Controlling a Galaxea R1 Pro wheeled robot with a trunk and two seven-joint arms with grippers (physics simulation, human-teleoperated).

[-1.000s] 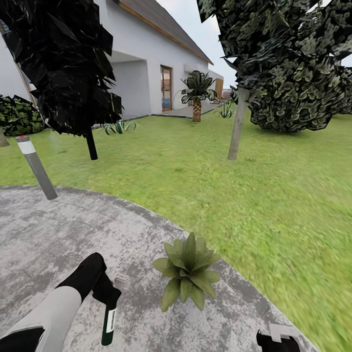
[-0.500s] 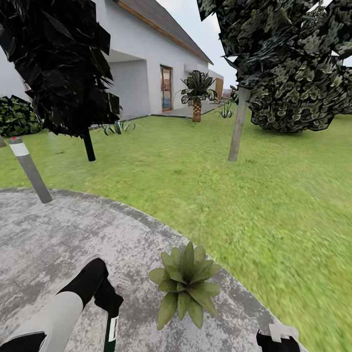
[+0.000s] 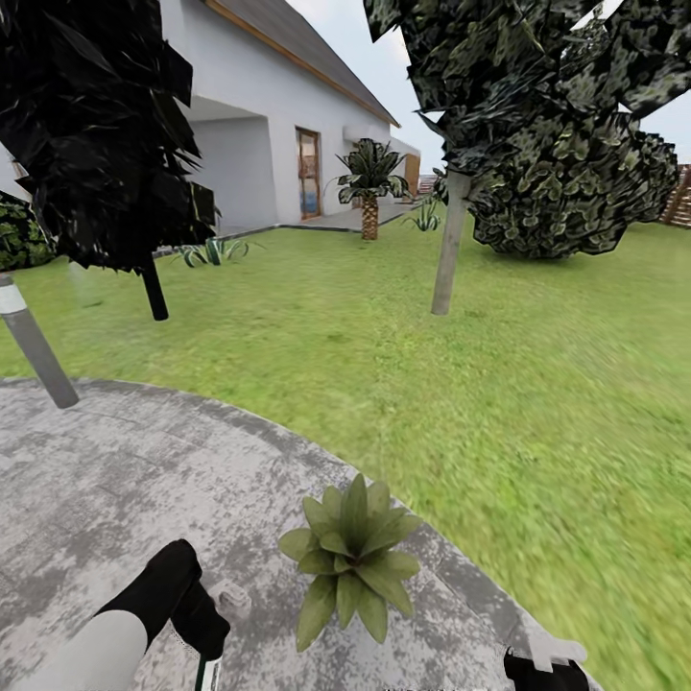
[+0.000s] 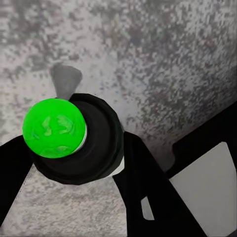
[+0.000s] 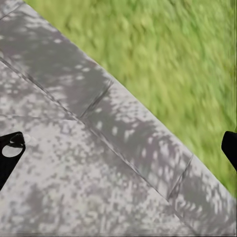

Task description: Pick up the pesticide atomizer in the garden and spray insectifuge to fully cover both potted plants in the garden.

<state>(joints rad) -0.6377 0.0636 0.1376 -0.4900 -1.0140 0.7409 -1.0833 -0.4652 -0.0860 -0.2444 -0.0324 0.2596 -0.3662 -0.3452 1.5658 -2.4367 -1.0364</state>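
In the head view your left gripper (image 3: 203,635) is clenched on the atomizer (image 3: 207,674), which hangs below it with the white label just showing; one potted plant (image 3: 350,557) stands on the patio (image 3: 86,480) near that gripper, toward your right arm and a little ahead, apart from the bottle. Your right gripper (image 3: 545,662) barely shows at the patio's edge by the lawn (image 3: 499,384). In the left wrist view the fingers (image 4: 143,182) grip the dark body of the atomizer (image 4: 79,143), seen end-on with a bright green cap toward the camera, over bare paving. In the right wrist view the two fingertips (image 5: 10,148) stand wide apart with nothing between them, paving and grass beyond. You have the bottle in hand, so I judge the spraying step is on: next, swing the nozzle toward the rosette, since it doesn't seem aimed there now. I cannot make out a second plant.
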